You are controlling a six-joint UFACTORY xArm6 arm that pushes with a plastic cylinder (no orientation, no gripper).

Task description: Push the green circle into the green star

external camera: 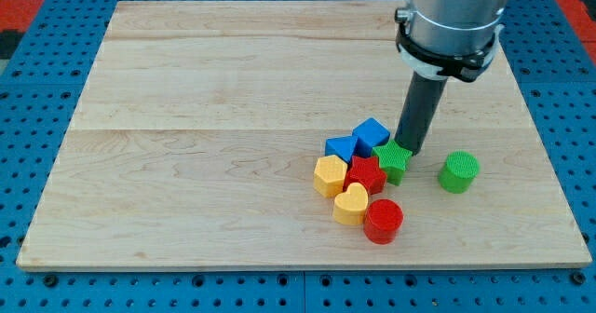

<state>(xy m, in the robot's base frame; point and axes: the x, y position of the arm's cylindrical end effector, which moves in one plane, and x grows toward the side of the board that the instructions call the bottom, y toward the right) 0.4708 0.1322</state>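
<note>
Tip (pixel 411 152) is resting bare, touching the green plastic star (pixel 394 161) just to its view-left; green plastic cylinder (pixel 458 171) is sitting apart to its view-right. Push not yet made; gap is remaining to close

I see the wooden board (pixel 233 108) carrying a tight cluster right of centre: blue cube (pixel 372 133), blue triangle (pixel 341 148), green star (pixel 394 160), red star (pixel 365 174), yellow hexagon (pixel 330 176), yellow heart (pixel 351 204), red circle (pixel 383 220). The green circle (pixel 458 171) sits apart, to the view's right.
</note>
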